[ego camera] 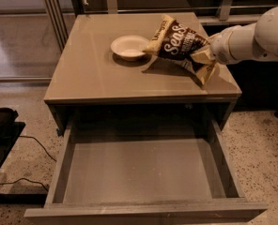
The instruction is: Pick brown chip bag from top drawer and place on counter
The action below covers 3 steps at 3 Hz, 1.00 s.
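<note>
The brown chip bag (179, 45) with white "Sea Salt" lettering is over the right part of the counter (96, 74), tilted, next to a white bowl. My gripper (208, 55) comes in from the right on a white arm and is at the bag's right end, where it is opening to release the bag; the bag's lower edge is close to or touching the counter. The top drawer (139, 172) is pulled fully open below, with a bare grey bottom.
A white bowl (128, 47) stands on the counter just left of the bag. Black equipment and a cable (3, 130) lie on the speckled floor at the left. A railing and glass panels run behind the cabinet.
</note>
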{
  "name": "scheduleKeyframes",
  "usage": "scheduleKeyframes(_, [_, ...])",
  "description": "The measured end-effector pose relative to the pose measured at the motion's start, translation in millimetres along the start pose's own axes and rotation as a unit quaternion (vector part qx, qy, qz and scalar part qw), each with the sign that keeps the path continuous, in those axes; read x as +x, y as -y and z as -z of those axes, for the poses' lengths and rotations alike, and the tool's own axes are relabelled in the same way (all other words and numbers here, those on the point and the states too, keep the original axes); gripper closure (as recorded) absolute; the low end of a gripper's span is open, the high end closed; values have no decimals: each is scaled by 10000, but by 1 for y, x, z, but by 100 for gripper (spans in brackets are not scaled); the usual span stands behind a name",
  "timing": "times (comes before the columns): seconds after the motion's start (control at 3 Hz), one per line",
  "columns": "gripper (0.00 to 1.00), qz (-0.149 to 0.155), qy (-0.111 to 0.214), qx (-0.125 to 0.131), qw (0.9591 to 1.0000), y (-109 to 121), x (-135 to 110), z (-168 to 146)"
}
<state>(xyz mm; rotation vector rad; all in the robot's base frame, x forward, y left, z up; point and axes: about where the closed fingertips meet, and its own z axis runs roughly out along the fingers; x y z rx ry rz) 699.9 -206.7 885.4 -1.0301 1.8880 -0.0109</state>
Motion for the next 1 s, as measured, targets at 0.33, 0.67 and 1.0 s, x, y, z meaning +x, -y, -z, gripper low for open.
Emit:
scheduleKeyframes(0.33, [12, 0, 0, 0, 10000, 0, 0, 0])
scheduleKeyframes(0.67, [0, 0, 0, -1, 10000, 0, 0, 0])
scheduleKeyframes(1.0, [0, 0, 0, -1, 10000, 0, 0, 0])
